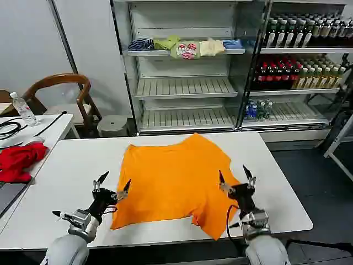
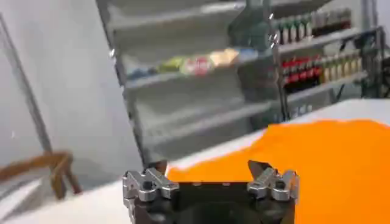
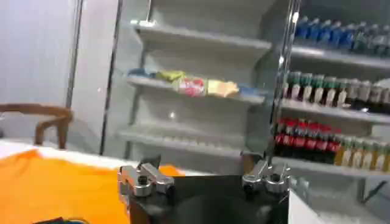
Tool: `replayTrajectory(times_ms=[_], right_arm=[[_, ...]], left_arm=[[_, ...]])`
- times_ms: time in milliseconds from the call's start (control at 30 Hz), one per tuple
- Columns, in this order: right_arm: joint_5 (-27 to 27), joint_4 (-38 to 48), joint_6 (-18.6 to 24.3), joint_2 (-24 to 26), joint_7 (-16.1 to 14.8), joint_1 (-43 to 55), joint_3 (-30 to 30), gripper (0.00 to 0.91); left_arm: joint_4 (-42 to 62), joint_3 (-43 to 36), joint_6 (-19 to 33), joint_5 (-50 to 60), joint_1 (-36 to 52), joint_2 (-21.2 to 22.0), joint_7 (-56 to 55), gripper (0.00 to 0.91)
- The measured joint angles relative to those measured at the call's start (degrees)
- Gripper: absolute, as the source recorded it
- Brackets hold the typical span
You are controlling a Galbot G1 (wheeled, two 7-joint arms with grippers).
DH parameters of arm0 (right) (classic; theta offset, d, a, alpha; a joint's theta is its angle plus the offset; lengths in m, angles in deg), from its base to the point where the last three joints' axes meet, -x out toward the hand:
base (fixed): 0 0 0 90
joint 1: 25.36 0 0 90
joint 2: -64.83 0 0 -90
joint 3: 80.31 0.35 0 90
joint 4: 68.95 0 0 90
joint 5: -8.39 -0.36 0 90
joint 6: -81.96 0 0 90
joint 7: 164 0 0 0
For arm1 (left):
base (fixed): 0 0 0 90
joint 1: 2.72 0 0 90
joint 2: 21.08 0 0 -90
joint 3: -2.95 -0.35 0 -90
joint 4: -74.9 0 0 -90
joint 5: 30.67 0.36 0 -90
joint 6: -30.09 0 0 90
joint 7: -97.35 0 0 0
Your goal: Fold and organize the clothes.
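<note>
The clothes are one bright orange T-shirt [image 1: 174, 179] spread loosely on the white table [image 1: 71, 165], with its near right corner hanging toward the front edge. My left gripper [image 1: 114, 183] hovers open just above the shirt's near left corner. Over the shirt's near right part my right gripper [image 1: 235, 176] is raised, also open. In the left wrist view the orange shirt [image 2: 317, 158] lies beyond my open left gripper [image 2: 210, 164]. The right wrist view shows my open right gripper [image 3: 198, 163] with the shirt [image 3: 55, 182] off to one side. Nothing is between either pair of fingers.
A red garment [image 1: 16, 160] lies on a second table at the left, beside a water bottle [image 1: 23, 109] and black cables [image 1: 8, 130]. A wooden chair [image 1: 69, 96] stands behind. Shelves [image 1: 185, 85] with small folded clothes [image 1: 185, 48] and a drinks cooler [image 1: 298, 66] line the back.
</note>
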Motion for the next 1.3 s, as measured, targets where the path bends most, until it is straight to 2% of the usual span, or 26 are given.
replayTrajectory(times_ms=[267, 567, 933, 1300], right_arm=[[-1.5, -3.4, -2.0, 1.4, 0.9, -6.9, 0.6, 0.907], [-2.0, -4.0, -3.2, 1.5, 1.7, -11.0, -0.2, 0.907], [-2.6, -3.6, -4.0, 1.1, 3.1, -11.8, -1.8, 0.907], [-2.3, -2.5, -5.0, 0.8, 3.2, -11.2, -4.1, 0.907]], left_arm=[[-4.1, 2.0, -7.9, -4.9, -5.4, -1.7, -3.7, 0.907], [-6.5, 4.1, -13.5, -11.1, -9.7, -2.6, -6.5, 0.907], [-6.7, 5.2, -16.1, -14.7, -11.9, -3.1, -7.6, 0.907], [-6.8, 6.0, -16.9, -16.7, -12.3, -3.2, -7.9, 0.907]])
